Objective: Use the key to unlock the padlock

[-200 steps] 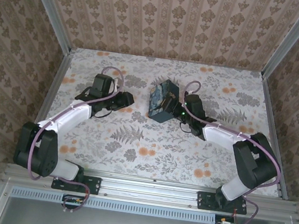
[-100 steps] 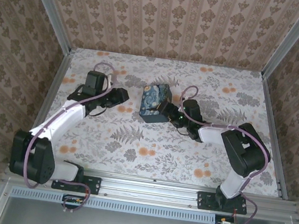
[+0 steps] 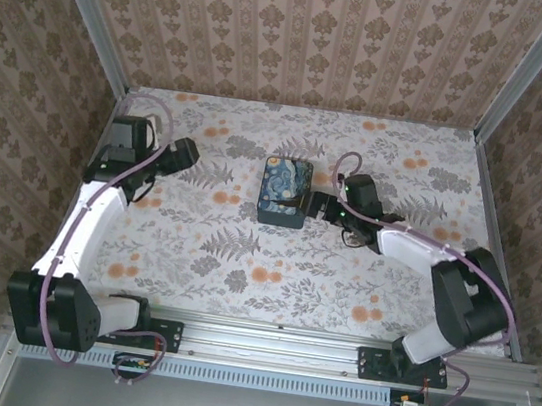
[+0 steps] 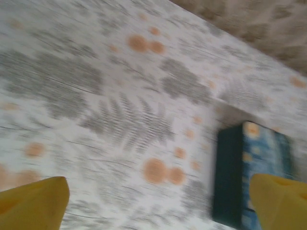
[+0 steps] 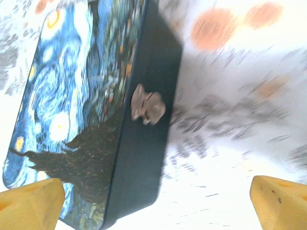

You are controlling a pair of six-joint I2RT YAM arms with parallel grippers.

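Right hand [image 5: 156, 203] released, fingers spread wide, nothing between them; left hand [image 4: 156, 203] likewise released and empty. Blue tin [image 5: 86, 96] lies flat on the bench [image 3: 244, 250] directly ahead of the right hand, its dark side wall facing the hand. A small pale metal lump on that wall, about midway between the fingers, reads as the padlock [image 5: 147, 109]; it is blurred and the shackle is not resolved. From the left hand the tin sits ahead and to the right, well apart. Where the key lies I cannot tell. Risks, as judged: (1) the padlock is tiny against the tin, so a closing right hand could catch the wall or shove the tin away; nothing braces the tin, the left hand being far off. (2) Neither hand holds a key, so it must first be lifted; thin and dark on a busy patterned bench, it may slip from the fingers. (3) A loosely hanging lock could swing off the key tip
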